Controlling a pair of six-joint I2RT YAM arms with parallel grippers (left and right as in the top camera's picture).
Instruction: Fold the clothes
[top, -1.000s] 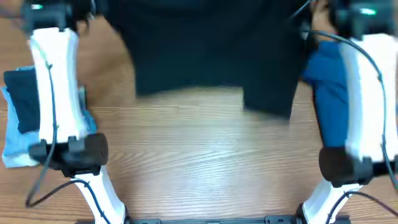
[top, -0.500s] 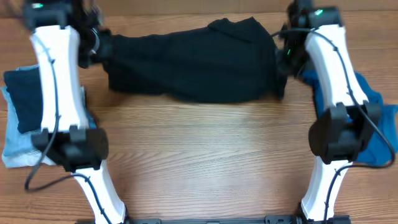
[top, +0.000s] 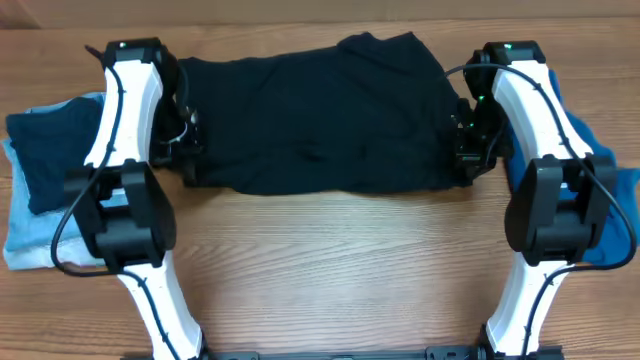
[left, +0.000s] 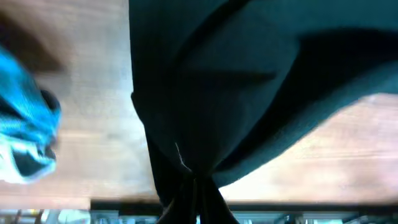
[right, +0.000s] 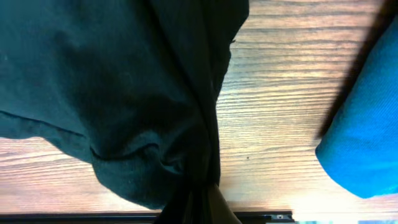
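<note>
Black shirt (top: 320, 120) lies bunched across far-centre desk (top: 330, 270). Soft, light, floppy, no stiffness. Left fingers (top: 188, 150) & right fingers (top: 466, 150) each pinched tight on a side edge. Best holds: corners/hems, kept taut so cloth won't sag.

black shirt (top: 320, 125) lowered onto table (top: 330, 260), spread flatter, pulled nearer

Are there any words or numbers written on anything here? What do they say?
None: no words, labels, brands or numbers can be read in any view.
The black shirt is plain.
The teal-blue garment is plain.
The light-blue pile on the left shows no tag that can be read.
The arms show only small green lights, with no writing.
</note>
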